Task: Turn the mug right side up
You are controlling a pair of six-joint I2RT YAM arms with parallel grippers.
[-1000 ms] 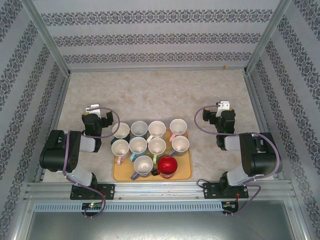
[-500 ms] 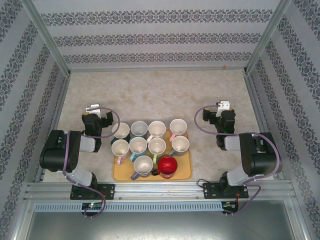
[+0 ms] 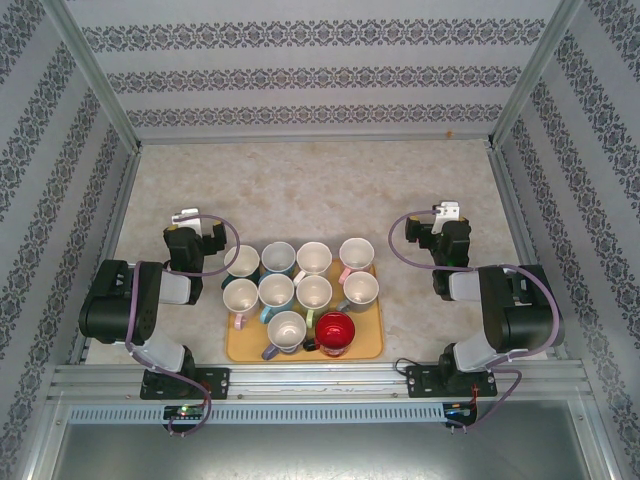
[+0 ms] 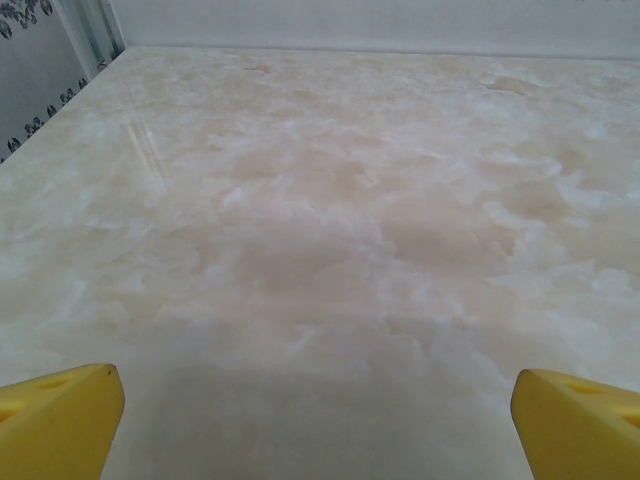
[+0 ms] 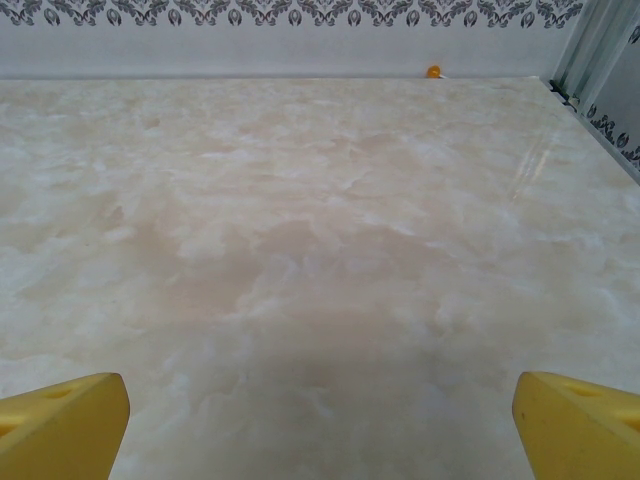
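A red mug stands at the front of an orange tray; I see a closed red surface on top rather than a white inside, so it looks upside down. Several other mugs on the tray show white insides and stand upright. My left gripper rests left of the tray, pointing away over the table. In the left wrist view, the left gripper is open, its yellow fingertips wide apart over bare tabletop. My right gripper rests right of the tray. The right gripper is open too, with nothing between its fingertips.
The marble-patterned tabletop stretches beyond the tray to patterned walls on three sides. A small orange dot sits at the foot of the back wall. Metal frame posts stand at the far corners.
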